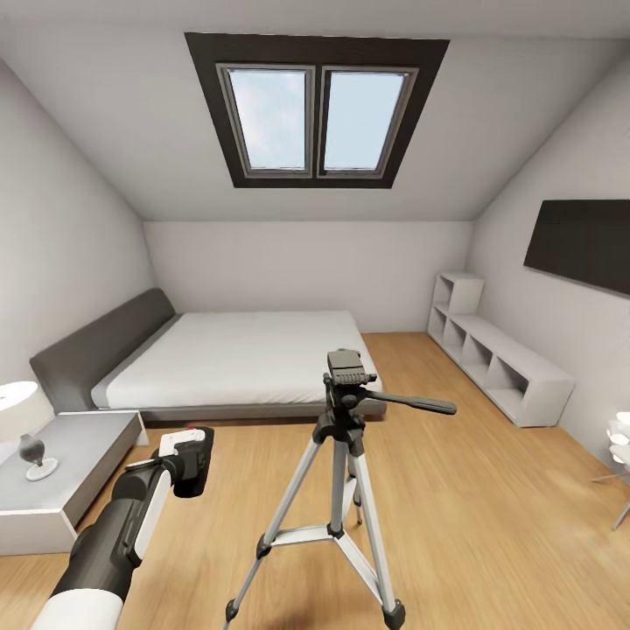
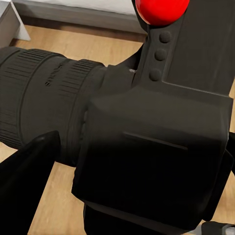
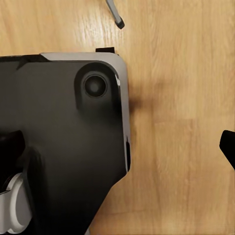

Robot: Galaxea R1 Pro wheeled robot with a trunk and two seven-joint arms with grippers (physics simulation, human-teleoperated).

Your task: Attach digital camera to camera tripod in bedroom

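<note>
Left gripper (image 1: 188, 459) is clamped on the camera (image 2: 147, 132), held up near-left of the tripod (image 1: 343, 490), clear of its head. Tripod stands on the wood floor (image 1: 490, 507) just this side of the bed (image 1: 236, 359). Right gripper: both black fingertips in view, far apart, so it's open.

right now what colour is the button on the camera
Red, on the black digital camera; the button shows best in the left wrist view.
</note>
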